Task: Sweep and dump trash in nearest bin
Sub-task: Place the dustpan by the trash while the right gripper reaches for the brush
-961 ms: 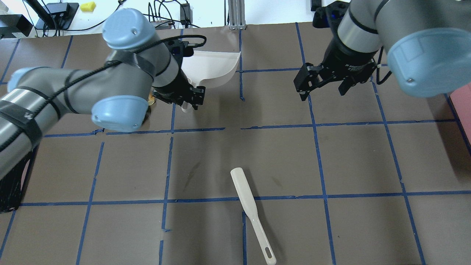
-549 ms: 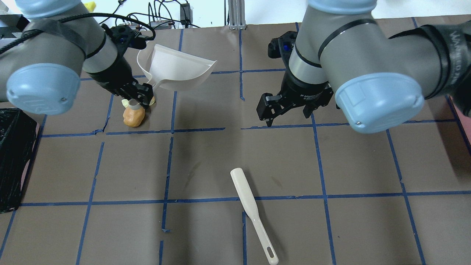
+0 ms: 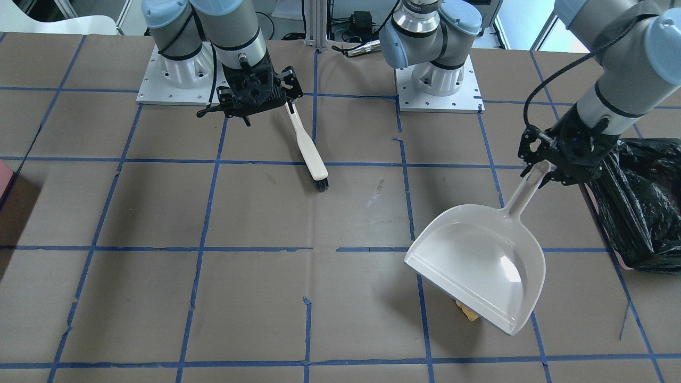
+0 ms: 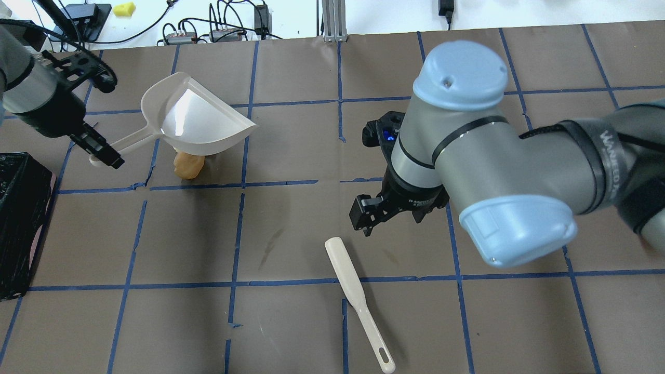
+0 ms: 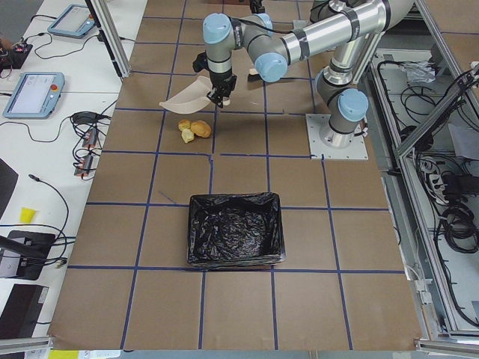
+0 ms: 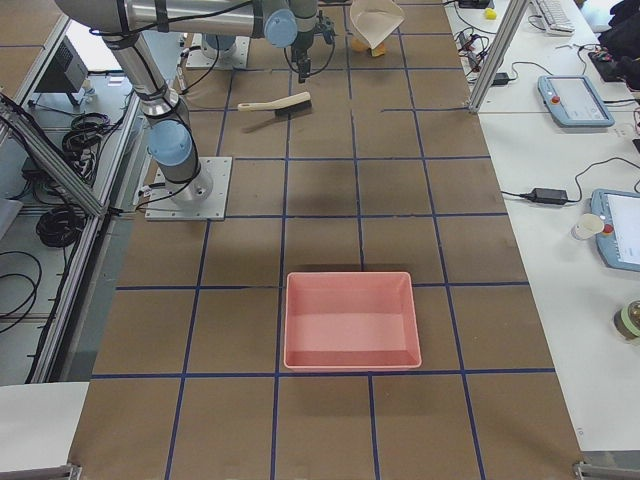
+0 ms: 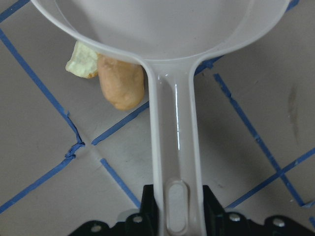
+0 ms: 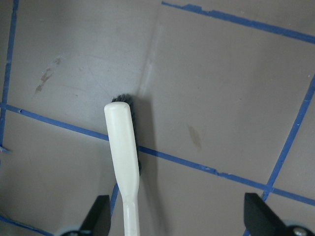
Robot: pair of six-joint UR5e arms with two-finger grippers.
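Observation:
My left gripper (image 4: pixel 100 151) is shut on the handle of a white dustpan (image 4: pixel 200 122); it also shows in the front view (image 3: pixel 549 166) and the left wrist view (image 7: pixel 174 221). The pan hangs tilted over the trash. A tan-orange ball (image 4: pixel 188 165) and a pale yellow-green piece (image 7: pixel 82 61) peek out beside it; a golden-brown chunk (image 3: pixel 468 314) shows under its lip. The black-bagged bin (image 4: pixel 21 223) stands at the table's left edge. My right gripper (image 4: pixel 388 218) is open and empty above a white brush (image 4: pixel 353 296) lying flat; its fingers (image 8: pixel 98 216) are well above the handle (image 8: pixel 129 206).
An empty pink tray (image 6: pixel 350 320) sits at the table's right end. Blue tape lines grid the brown table (image 4: pixel 291 218). Cables and power bricks (image 4: pixel 228 28) lie beyond the far edge. The two arm bases (image 3: pixel 436 80) are bolted at the near side.
My left arm has swung left toward the bin, carrying the dustpan with it. My right arm has moved nearer and down over the brush. The brush has not moved.

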